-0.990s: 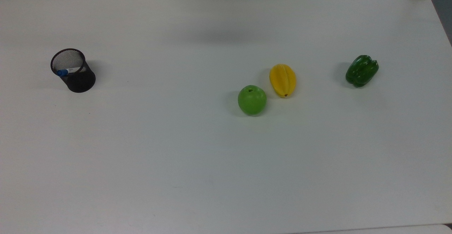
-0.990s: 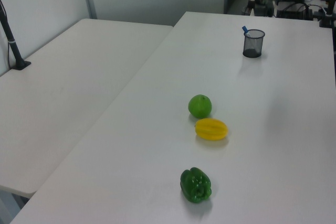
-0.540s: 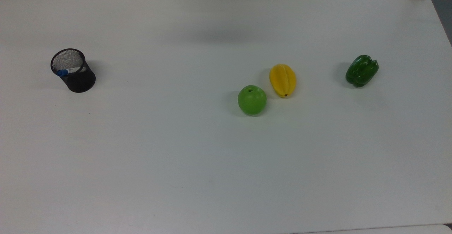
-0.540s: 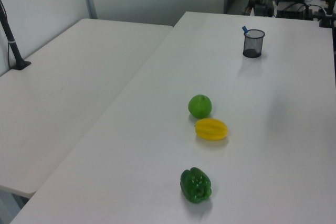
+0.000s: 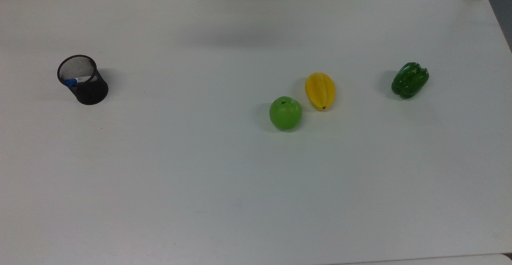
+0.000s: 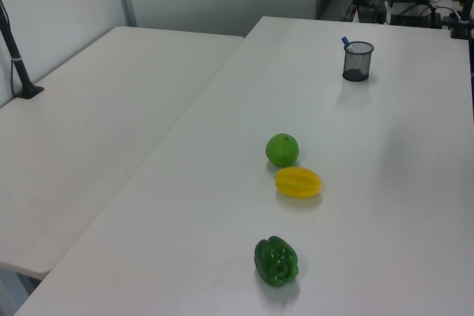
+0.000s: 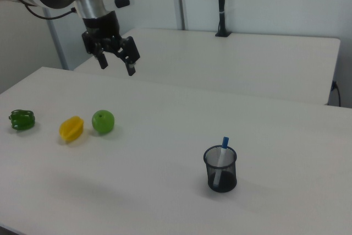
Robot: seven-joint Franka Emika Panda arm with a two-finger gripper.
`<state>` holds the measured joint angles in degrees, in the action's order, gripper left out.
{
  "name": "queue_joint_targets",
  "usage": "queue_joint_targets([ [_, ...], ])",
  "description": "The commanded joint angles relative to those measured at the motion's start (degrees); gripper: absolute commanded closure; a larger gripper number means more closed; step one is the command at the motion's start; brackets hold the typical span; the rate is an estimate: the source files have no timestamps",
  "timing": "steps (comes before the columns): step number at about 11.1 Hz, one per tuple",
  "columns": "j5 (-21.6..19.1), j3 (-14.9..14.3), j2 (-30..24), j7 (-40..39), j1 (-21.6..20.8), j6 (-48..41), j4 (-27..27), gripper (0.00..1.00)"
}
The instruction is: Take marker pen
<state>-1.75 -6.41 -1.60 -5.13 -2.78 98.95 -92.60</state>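
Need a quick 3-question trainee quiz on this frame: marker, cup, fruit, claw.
1. True or false: the marker pen lies flat on the table.
2. Which item sits nearest the green apple? A) green pepper B) yellow starfruit C) black mesh cup
3. Fill in: in the right view, the claw hangs in the air with its fingers ____.

Key:
1. False; it stands in the black mesh cup, blue cap sticking out above the rim.
2. B
3. open, holding nothing.
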Motion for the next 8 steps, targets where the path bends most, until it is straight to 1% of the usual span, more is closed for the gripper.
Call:
queue_joint_targets([
  [1, -1.15, -5.26, -1.21, -1.37, -0.39, 6.60, -2.15, 0.00],
  [2, -1.07, -6.76, -0.69, -1.37, -0.39, 9.57, -2.23, 0.00],
  [5, -0.63, -12.47, 3.87, -1.46, -0.39, 17.40, -2.67, 0.00],
  [7, -0.36, -14.94, 6.51, -3.99, 0.13, 24.07, -5.04, 0.00],
  [8, -0.45, -15.21, 7.92, -5.40, 0.84, 26.45, -6.01, 0.00],
])
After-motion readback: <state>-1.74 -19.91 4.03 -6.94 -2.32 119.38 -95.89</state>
